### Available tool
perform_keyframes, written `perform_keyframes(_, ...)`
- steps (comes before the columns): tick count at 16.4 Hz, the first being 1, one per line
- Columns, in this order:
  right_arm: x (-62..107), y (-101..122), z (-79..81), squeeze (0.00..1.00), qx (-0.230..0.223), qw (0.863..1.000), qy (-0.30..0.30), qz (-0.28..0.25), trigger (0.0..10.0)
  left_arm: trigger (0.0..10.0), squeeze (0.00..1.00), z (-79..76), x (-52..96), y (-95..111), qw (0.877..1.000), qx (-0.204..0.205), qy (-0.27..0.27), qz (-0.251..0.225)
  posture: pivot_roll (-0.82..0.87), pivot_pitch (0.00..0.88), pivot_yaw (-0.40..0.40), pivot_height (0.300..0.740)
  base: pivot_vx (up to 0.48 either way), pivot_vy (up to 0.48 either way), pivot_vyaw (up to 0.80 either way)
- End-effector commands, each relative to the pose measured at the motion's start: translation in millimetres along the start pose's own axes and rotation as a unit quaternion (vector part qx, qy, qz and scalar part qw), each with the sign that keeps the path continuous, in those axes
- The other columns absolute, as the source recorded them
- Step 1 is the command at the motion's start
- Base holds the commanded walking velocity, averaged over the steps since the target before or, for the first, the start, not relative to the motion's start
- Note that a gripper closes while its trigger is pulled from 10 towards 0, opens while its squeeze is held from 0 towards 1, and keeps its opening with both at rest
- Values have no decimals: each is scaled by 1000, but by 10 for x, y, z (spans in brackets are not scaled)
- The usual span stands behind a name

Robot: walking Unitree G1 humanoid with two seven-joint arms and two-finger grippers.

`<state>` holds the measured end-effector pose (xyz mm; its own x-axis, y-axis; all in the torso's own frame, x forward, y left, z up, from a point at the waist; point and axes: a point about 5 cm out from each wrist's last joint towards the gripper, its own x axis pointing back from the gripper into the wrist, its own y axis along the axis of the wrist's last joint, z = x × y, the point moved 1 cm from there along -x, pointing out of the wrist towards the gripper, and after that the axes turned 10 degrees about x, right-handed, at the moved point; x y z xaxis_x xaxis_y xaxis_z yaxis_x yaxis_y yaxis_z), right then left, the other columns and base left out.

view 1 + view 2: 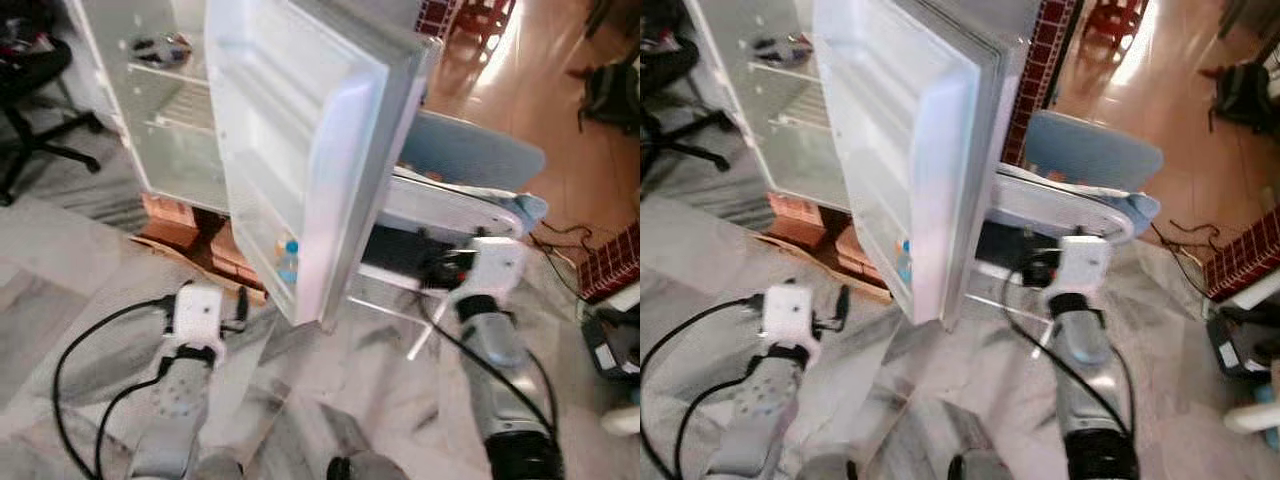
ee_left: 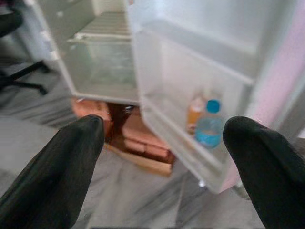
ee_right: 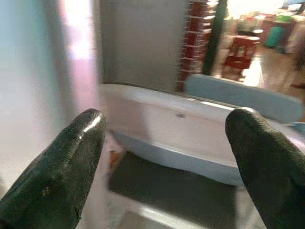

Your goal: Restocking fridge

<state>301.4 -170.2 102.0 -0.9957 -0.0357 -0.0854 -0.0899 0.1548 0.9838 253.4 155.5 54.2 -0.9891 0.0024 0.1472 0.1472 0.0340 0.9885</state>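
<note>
L pincer (image 2: 162, 162) spread, empty; bottles (image 2: 204, 123) ahead in door shelf (image 2: 176, 143).

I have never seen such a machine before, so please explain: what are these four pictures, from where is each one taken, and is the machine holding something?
This is a walking humanoid robot with two silver arms. The two wide pictures come from a stereo camera on its head, looking down; the other two come from cameras on its wrists, looking along the black fingers.

It stands before an open fridge. The fridge door swings toward the robot, and its lowest shelf holds a blue-capped bottle beside an orange bottle. The fridge rests on bricks on a marbled floor.

The left gripper is open and faces the door shelves. The right gripper is open too, past the door's edge, near a pale blue and white piece of furniture. Neither holds anything.
</note>
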Motion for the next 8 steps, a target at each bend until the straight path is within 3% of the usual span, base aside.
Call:
perform_keyframes(1,-57,2,4,0,-6,1000,11,4,10000,10000,0,-2,18,-34,1000,0,-3,9,106,92,-63,740,0,0,0)
perform_keyframes(5,-428,168,222,0,-19,999,43,-6,10000,10000,0,-24,25,-55,1000,-6,-8,18,132,103,-60,740,0,0,0)
perform_keyframes(8,-669,290,338,0,-6,999,34,5,10000,10000,0,8,81,-69,1000,-11,1,24,172,114,-77,740,0,0,0)
